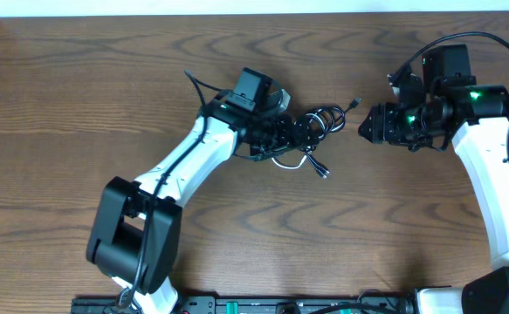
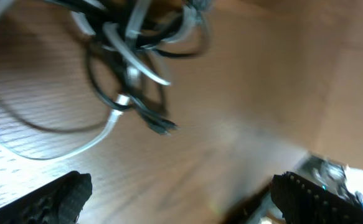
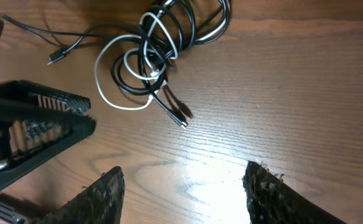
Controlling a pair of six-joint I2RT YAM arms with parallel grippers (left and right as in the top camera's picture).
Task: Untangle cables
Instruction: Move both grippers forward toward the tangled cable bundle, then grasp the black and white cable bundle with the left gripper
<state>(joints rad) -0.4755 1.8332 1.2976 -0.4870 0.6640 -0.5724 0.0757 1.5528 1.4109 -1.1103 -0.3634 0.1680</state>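
Several tangled cables (black, one white) on wood table, left gripper spread, right gripper spread

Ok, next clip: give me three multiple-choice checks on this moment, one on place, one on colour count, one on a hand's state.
1. Where is the cable tangle?
A. between the two hands
B. at the near edge
C. lifted clear by one hand
2. How many white cords are in it?
A. none
B. one
C. three
3. The left hand is:
A. shut on a plug
B. open and empty
C. out of view
Answers: 1 A, the overhead view shows it between the left hand and the right hand. 2 B, a single white cord loops through black ones. 3 B, its fingers stand wide apart with nothing between.
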